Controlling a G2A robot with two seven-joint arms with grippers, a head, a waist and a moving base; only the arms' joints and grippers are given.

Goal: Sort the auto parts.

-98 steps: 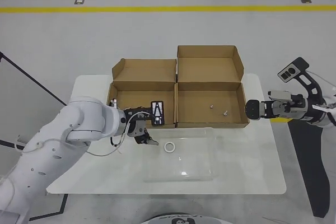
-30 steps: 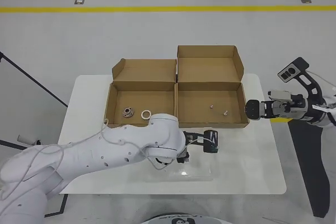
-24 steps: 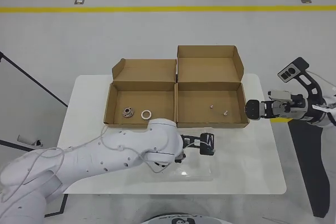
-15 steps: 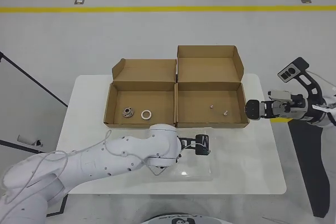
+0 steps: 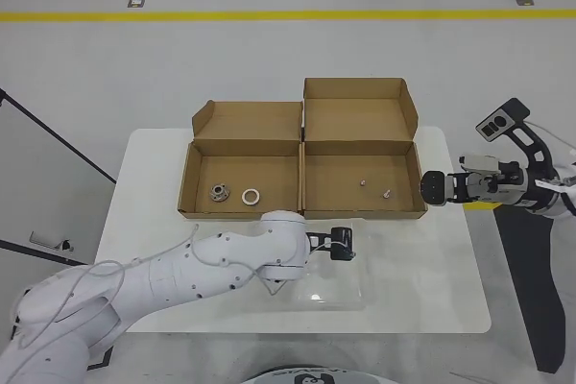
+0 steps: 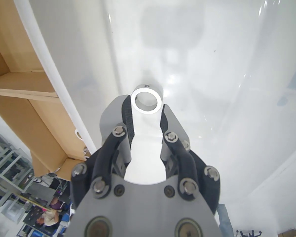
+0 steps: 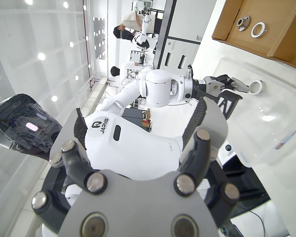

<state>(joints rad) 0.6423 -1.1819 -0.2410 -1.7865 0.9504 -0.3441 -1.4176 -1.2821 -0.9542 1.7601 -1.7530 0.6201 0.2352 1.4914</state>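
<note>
Your left gripper (image 6: 145,106) has its fingers drawn in on a silver ring collar (image 6: 146,110). The ribbed pads (image 6: 127,114) press it from both sides right at the tips, and its bore faces the wrist camera. The gripper hangs over the clear plastic tray (image 5: 350,288), above the tray's left-hand half. You cannot tell for certain whether the collar is lifted off the tray floor. The tray lies at the middle of the tabletop's (image 5: 154,192) near edge.

Your right gripper (image 5: 430,187) is spread wide with nothing between its fingers. It sits just off the right-hand wall of the right box (image 5: 341,197), close to the tabletop's right edge.

The two open cardboard boxes stand side by side toward the far edge, walls touching and lids folded back. The left box (image 5: 274,168) holds a flanged hub (image 5: 218,193) and a second ring (image 5: 252,196) — the two lie just beside each other near its front wall. On the right box's floor lie a tiny part (image 5: 363,180) and another tiny part (image 5: 385,191), a little apart and too small to identify.
</note>
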